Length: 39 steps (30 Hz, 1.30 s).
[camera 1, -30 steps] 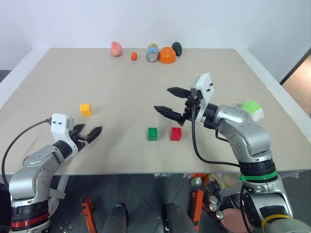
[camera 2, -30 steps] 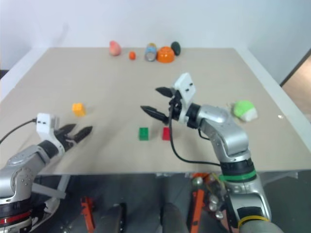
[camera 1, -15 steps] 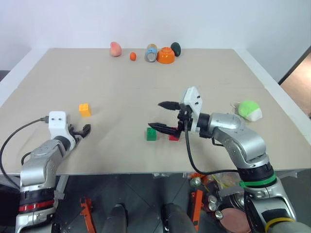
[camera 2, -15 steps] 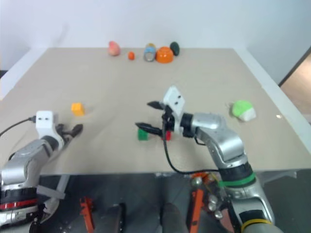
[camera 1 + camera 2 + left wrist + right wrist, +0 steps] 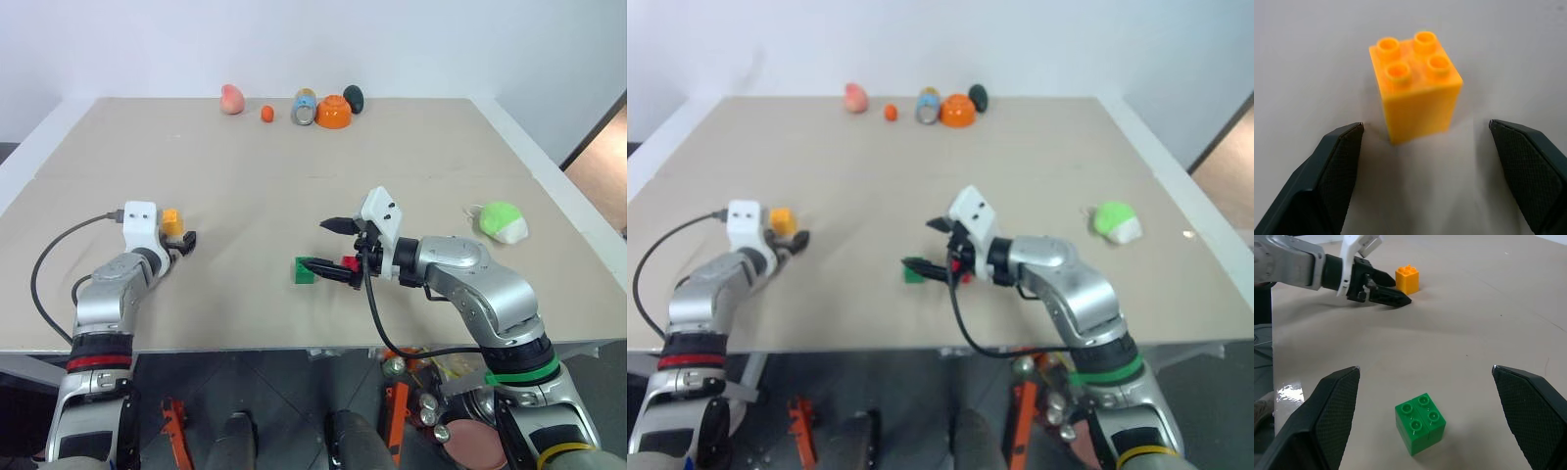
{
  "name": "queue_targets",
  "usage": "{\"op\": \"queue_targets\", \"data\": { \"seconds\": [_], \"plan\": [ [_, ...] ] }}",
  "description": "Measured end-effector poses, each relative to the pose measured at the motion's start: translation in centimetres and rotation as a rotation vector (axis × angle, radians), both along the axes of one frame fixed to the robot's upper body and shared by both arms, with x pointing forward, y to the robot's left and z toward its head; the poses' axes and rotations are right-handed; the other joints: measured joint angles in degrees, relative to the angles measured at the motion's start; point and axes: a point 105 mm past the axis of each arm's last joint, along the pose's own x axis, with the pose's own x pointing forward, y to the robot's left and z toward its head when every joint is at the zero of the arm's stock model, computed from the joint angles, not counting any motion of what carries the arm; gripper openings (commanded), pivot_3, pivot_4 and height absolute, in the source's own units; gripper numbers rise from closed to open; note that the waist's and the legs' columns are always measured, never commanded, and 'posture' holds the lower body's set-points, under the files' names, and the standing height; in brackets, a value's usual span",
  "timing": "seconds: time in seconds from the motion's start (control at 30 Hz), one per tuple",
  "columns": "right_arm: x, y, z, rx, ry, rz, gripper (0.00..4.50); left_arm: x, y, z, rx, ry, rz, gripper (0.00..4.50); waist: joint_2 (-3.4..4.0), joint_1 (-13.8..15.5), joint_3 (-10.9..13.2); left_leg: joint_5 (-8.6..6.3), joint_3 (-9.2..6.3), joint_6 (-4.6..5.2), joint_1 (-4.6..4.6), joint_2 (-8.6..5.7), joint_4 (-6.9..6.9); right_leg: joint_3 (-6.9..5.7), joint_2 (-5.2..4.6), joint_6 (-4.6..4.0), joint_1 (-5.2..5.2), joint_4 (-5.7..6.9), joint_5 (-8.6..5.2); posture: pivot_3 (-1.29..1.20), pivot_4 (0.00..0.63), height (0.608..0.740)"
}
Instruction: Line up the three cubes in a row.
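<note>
Beige and wide, the tabletop (image 5: 294,166) holds everything. The biggest thing on it is a fuzzy green-and-white ball (image 5: 504,221) near the right edge, well apart from the cubes. At the far edge sits a row of small things: a pink peach-like toy (image 5: 233,99), a small orange ball (image 5: 267,113), a can lying on its side (image 5: 307,107), an orange bowl (image 5: 335,113) and a dark green egg shape (image 5: 355,96).

Next come the two arms. The right gripper (image 5: 333,251) reaches in low over the middle of the tabletop, and its jaws are wide apart with nothing in them. The green cube (image 5: 1420,422) sits on the tabletop below the two black fingers, touching neither. The red cube (image 5: 350,264) is just beside the green one, partly hidden behind the gripper.

The left gripper (image 5: 1425,161) is low on the left side of the tabletop. Its jaws are also wide apart and hold nothing. The yellow-orange cube (image 5: 1415,85) stands with its studs up, just past the fingertips (image 5: 1344,147) and in line with the gap between them. It is well apart from the green and red cubes.
</note>
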Motion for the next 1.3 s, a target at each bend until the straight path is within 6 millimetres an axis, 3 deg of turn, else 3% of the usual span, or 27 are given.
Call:
{"op": "queue_targets", "data": {
  "seconds": [0.23, 0.27, 0.5, 0.73, 0.87, 1.0, 1.13, 1.3],
  "plan": [
    [0.1, -0.1, -0.1, 0.000, 0.003, -0.014, 4.50, 1.4, -0.2, 0.3, 0.017, -0.004, 0.002, 4.25, 0.00, 0.0, 0.0, 0.02, 0.00, -0.03, 0.00, 0.00, 0.00, 0.00, -0.01, 0.03, 0.01, 0.00, 0.02, 0.00, 0.150, 0.738],
    [0.1, -0.1, -0.1, 0.000, 0.002, -0.017, 4.50, 1.6, -0.2, 0.3, 0.017, -0.004, 0.005, 3.74, 0.00, 0.0, 0.0, 0.02, 0.00, -0.03, 0.00, 0.00, 0.00, 0.00, 0.00, 0.04, 0.01, 0.00, 0.02, 0.00, 0.150, 0.738],
    [0.1, -0.2, -0.4, 0.000, 0.008, -0.025, 4.50, 2.3, -1.2, 0.3, 0.023, -0.017, -0.001, 1.40, 0.00, 0.0, 0.0, 0.05, 0.00, -0.08, 0.02, 0.00, -0.01, 0.00, 0.00, 0.06, 0.01, 0.00, 0.05, 0.00, 0.150, 0.738],
    [0.1, -0.3, -0.6, -0.002, 0.012, -0.031, 4.50, 2.4, -1.3, 0.4, 0.075, -0.020, -0.015, 1.38, 0.00, 0.0, 0.0, 0.07, 0.00, -0.12, 0.03, 0.00, -0.01, 0.00, 0.00, 0.06, 0.02, 0.00, 0.06, 0.00, 0.150, 0.738],
    [-0.1, -0.8, -1.5, -0.010, 0.045, -0.039, 4.50, 2.4, -2.4, 0.8, 0.127, -0.055, -0.137, 1.38, 0.00, 0.0, 0.0, 0.07, 0.00, -0.14, -0.08, 0.00, -0.03, 0.00, -0.02, 0.06, -0.05, -0.01, 0.05, 0.00, 0.150, 0.738],
    [-1.1, -2.2, -1.8, -0.021, 0.062, -0.033, 4.50, 1.5, -5.7, 2.0, 0.168, -0.139, -0.412, 1.38, 0.00, 0.1, 0.0, 0.03, 0.00, -0.26, -0.23, -0.01, -0.04, 0.00, -0.04, 0.13, -0.13, -0.05, -0.05, 0.00, 0.150, 0.738],
    [-3.4, -4.7, -2.3, -0.022, 0.117, 0.017, 4.50, -0.6, -8.2, 3.5, 0.202, -0.206, -0.750, 1.38, 0.00, 0.1, 0.0, -0.04, 0.03, -0.31, -0.21, 0.00, -0.09, 0.00, -0.04, 0.11, -0.13, -0.05, -0.21, 0.00, 0.150, 0.738],
    [-5.1, -6.9, -1.4, -0.002, 0.128, 0.045, 4.50, -3.3, -10.4, 3.1, 0.158, -0.170, -1.094, 1.38, 0.00, -0.1, 0.0, -0.04, 0.10, -0.28, -0.13, 0.02, -0.06, 0.01, -0.04, 0.02, -0.11, -0.04, -0.19, 0.00, 0.150, 0.738]
  ]
}}
